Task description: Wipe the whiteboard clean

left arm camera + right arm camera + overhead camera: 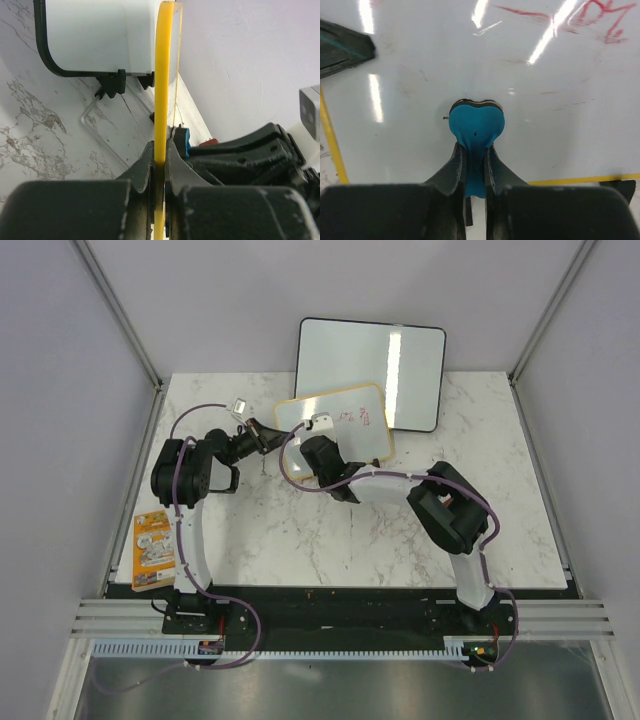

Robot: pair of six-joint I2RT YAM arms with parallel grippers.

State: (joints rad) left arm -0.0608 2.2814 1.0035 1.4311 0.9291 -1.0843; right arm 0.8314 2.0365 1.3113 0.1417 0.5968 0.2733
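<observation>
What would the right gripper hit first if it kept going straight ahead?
The whiteboard; the blue eraser clamped in the right gripper already seems to touch its white surface.

left arm (pixel 190 540) and right arm (pixel 445 512): black joints, white links, purple cables (pixel 205 407) looped alongside; matte black fingers (pixel 142 167), lightly scuffed at edges.

A white marble table (pixel 300 540) stands inside a booth of plain pale lilac walls (pixel 60 390), with grey metal posts (pixel 115 305) running up the back corners. Ribbed metal rails (pixel 570 618) line its near edge, above a brushed steel sheet (pixel 330 690). Overhead strip light glares off a black-framed board (pixel 340 355) at the back.
</observation>
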